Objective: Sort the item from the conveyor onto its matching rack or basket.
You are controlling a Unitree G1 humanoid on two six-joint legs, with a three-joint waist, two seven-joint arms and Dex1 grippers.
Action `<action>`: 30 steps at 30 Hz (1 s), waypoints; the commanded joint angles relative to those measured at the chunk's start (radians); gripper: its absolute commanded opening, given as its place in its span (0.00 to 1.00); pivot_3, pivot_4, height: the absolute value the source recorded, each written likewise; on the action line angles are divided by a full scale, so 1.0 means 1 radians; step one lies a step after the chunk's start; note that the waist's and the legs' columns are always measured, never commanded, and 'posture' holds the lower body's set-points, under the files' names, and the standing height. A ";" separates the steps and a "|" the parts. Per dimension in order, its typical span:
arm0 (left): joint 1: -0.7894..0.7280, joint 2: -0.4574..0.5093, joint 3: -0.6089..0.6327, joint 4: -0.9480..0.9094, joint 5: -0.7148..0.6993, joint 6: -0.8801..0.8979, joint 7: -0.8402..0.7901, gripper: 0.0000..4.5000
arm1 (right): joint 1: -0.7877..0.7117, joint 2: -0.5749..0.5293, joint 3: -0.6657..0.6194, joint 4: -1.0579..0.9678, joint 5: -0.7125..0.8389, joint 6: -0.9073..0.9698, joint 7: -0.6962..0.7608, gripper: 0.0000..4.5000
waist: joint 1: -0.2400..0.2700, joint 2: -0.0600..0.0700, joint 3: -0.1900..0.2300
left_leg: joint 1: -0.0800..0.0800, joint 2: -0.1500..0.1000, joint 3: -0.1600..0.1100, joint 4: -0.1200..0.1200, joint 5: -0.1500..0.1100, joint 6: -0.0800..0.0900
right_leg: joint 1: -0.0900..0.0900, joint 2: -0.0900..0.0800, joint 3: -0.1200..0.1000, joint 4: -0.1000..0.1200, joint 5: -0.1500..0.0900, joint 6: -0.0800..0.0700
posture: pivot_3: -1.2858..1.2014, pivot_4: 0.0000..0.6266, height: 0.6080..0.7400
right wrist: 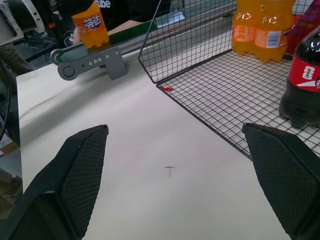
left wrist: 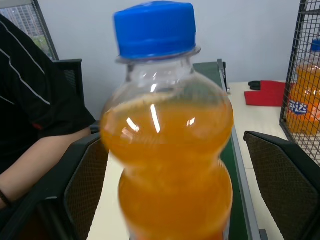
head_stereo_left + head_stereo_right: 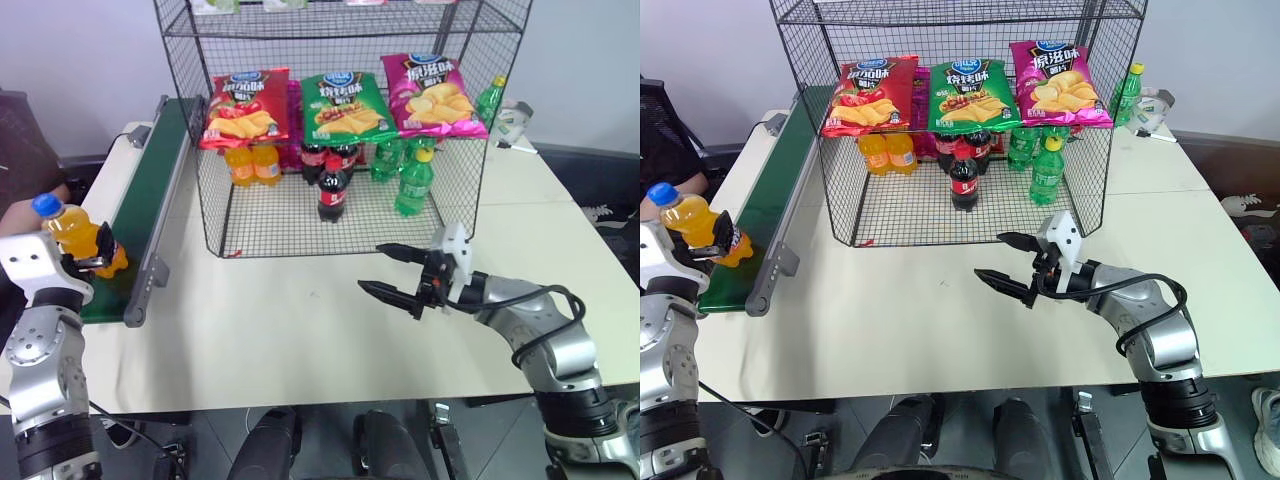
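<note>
Your left gripper (image 3: 88, 258) is open around the orange bottle (image 3: 75, 235), cap tilted up, over the near end of the belt (image 3: 150, 190). The rack (image 3: 340, 130) lies off to its right. Your right gripper (image 3: 395, 276) hangs open.

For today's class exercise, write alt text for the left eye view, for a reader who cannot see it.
The left hand is open around an orange soda bottle with a blue cap over the near end of the green conveyor. The right hand hovers open above the white table, before a black wire rack holding chip bags and soda bottles.
</note>
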 commanded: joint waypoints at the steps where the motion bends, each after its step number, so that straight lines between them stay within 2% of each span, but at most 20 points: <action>1: -0.001 0.016 0.028 -0.018 -0.004 -0.011 0.005 0.86 | -0.008 -0.003 -0.006 -0.034 0.004 -0.020 -0.006 1.00 | 0.001 0.000 0.000 | 0.000 0.000 0.000 0.000 0.000 0.000 | 0.000 0.000 0.000 0.000 0.000 0.000 | 0.52 0.24 1.00; 4: 0.005 0.013 0.030 -0.031 -0.004 -0.014 0.010 0.58 | -0.004 -0.005 -0.004 -0.038 0.005 -0.020 -0.009 1.00 | 0.001 0.000 0.000 | 0.000 0.000 0.000 0.000 0.000 0.000 | 0.000 0.000 0.000 0.000 0.000 0.000 | 0.52 0.24 1.00; 5: 0.007 0.015 0.029 -0.039 -0.003 -0.015 0.008 0.54 | -0.003 -0.006 -0.004 -0.039 0.006 -0.019 -0.010 1.00 | 0.001 0.000 0.000 | 0.000 0.000 0.000 0.000 0.000 0.000 | 0.000 0.000 0.000 0.000 0.000 0.000 | 0.52 0.24 1.00; 9: 0.004 0.031 0.053 -0.097 -0.039 -0.021 -0.012 0.54 | -0.001 -0.014 -0.006 -0.040 0.005 -0.018 -0.008 1.00 | 0.001 0.000 0.000 | 0.000 0.000 0.000 0.000 0.000 0.000 | 0.000 0.000 0.000 0.000 0.000 0.000 | 0.52 0.24 1.00; 14: -0.054 0.101 0.072 -0.214 -0.120 0.039 -0.044 0.54 | -0.016 -0.027 -0.020 -0.020 -0.001 -0.030 -0.007 1.00 | 0.004 -0.003 0.000 | 0.000 0.000 -0.001 0.001 0.000 0.000 | -0.001 0.000 -0.001 0.000 0.000 0.000 | 0.52 0.24 1.00; 20: -0.104 0.118 -0.081 -0.383 -0.231 0.174 -0.149 0.54 | -0.050 -0.025 -0.025 0.016 -0.010 -0.058 -0.017 1.00 | 0.017 -0.002 0.000 | 0.000 0.000 -0.001 0.002 0.000 0.000 | 0.000 0.000 -0.001 -0.001 0.000 0.000 | 0.52 0.24 1.00; 23: -0.118 0.087 -0.170 -0.424 -0.265 0.238 -0.169 0.54 | -0.057 -0.025 -0.026 0.020 -0.012 -0.066 -0.022 1.00 | 0.020 -0.002 0.000 | 0.000 0.000 0.000 0.002 0.000 0.000 | 0.001 0.000 -0.001 -0.001 0.000 0.000 | 0.52 0.24 1.00; 27: -0.143 0.012 -0.293 -0.397 -0.208 0.269 -0.137 0.54 | -0.053 -0.024 -0.033 0.013 -0.013 -0.070 -0.034 1.00 | 0.018 -0.002 0.000 | 0.000 0.000 0.000 0.002 0.000 0.000 | 0.001 0.000 -0.001 0.000 0.000 0.000 | 0.52 0.24 1.00; 30: -0.217 -0.105 -0.412 -0.217 -0.045 0.189 -0.050 0.54 | -0.040 -0.021 -0.037 -0.001 -0.015 -0.072 -0.047 1.00 | 0.026 -0.002 0.000 | 0.000 0.000 -0.001 0.002 0.000 0.000 | 0.002 0.000 -0.001 0.000 0.000 0.000 | 0.52 0.24 1.00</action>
